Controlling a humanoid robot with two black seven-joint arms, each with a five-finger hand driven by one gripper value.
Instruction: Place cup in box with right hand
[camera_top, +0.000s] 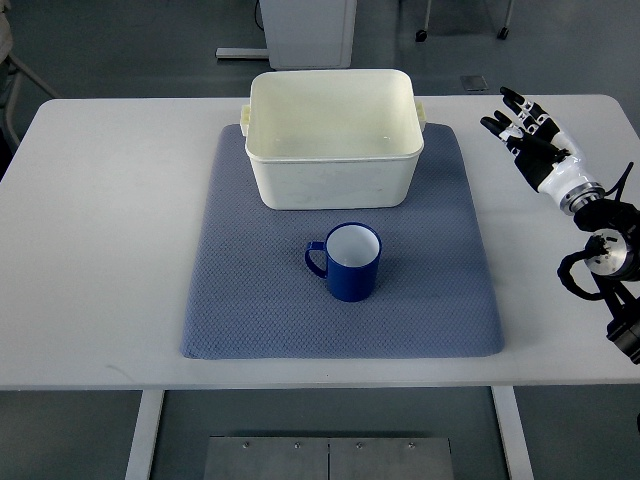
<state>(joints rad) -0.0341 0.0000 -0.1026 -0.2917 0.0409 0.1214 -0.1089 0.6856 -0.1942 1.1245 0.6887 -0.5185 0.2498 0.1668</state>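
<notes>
The right hand (522, 125) hovers over the far right part of the white desk (110, 250), its arm coming in from the right edge of the picture and angling up toward the far side. The black fingers (512, 101) are stretched out and slightly spread, pointing away from the robot, and they hold nothing. The hand is well apart from the blue cup (350, 262), which stands upright on the grey-blue mat (250, 300), its handle turned to the left. Just beyond the cup, on the far part of the same mat, sits the cream box (333, 140), open at the top.
</notes>
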